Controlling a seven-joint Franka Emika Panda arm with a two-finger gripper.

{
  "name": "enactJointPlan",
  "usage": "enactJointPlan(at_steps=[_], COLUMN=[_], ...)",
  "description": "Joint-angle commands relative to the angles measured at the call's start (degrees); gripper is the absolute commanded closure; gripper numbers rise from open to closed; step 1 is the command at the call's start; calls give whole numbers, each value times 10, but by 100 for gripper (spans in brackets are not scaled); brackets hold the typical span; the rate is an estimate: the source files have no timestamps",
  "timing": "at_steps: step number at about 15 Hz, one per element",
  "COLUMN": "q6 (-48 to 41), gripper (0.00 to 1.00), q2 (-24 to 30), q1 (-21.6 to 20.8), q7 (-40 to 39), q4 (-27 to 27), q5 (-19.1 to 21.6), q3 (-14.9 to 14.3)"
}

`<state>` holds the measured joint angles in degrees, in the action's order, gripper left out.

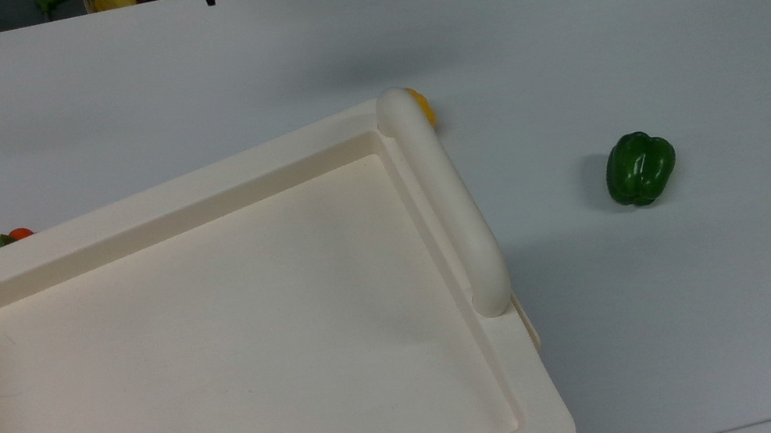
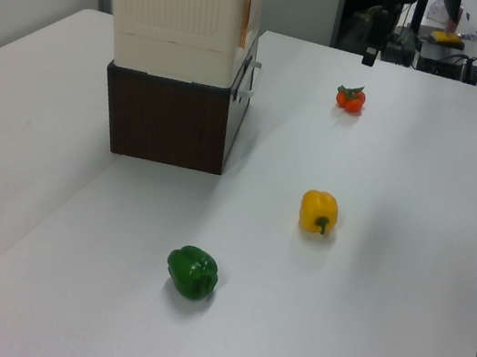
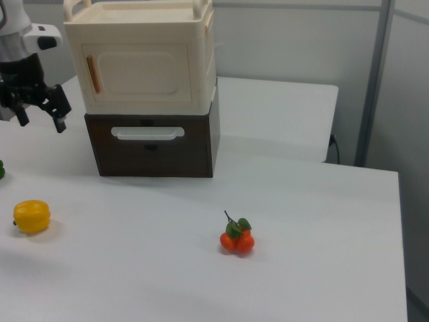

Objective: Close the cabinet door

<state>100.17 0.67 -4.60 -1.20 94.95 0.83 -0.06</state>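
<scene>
Well, we read this as the approach, with no contact made yet. In the right view the tool (image 3: 41,123) hangs at the right view's left edge with its two fingers spread wide and nothing between them. It sits just off the cabinet's front corner, apart from it.

The cabinet (image 3: 141,28), cream plastic with a recessed top, stands on a dark brown drawer unit (image 3: 194,151). The cabinet door (image 3: 137,67) is the cream panel on the face towards the right view's camera, with a thin brown handle strip (image 3: 90,74) down its left side as that camera sees it. From here the panel looks close to flush with the frame, and we cannot tell how far it stands ajar.

On the white surface (image 3: 134,268) a yellow bell pepper (image 3: 31,217) lies below the tool, well in front of the cabinet. A small cluster of orange-red fruit (image 3: 236,239) lies further to the right view's right. A green bell pepper (image 1: 639,168) sits well off to the top view's right.

Our guess for the next move is to bring the tool across to the handle side of the panel. A flat push towards the frame should follow, kept high enough to clear the yellow bell pepper. A push near the free edge should need the least effort, and a glancing one could slide off the smooth plastic
</scene>
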Motion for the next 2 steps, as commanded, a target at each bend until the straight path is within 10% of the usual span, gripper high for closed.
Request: enactJointPlan(at_steps=[1,2], q6=[8,6], gripper=[0,0], q2=[13,14], q1=[3,2], q7=[-14,-13], q4=[4,4], q5=[-5,-5], q3=[-20,-20])
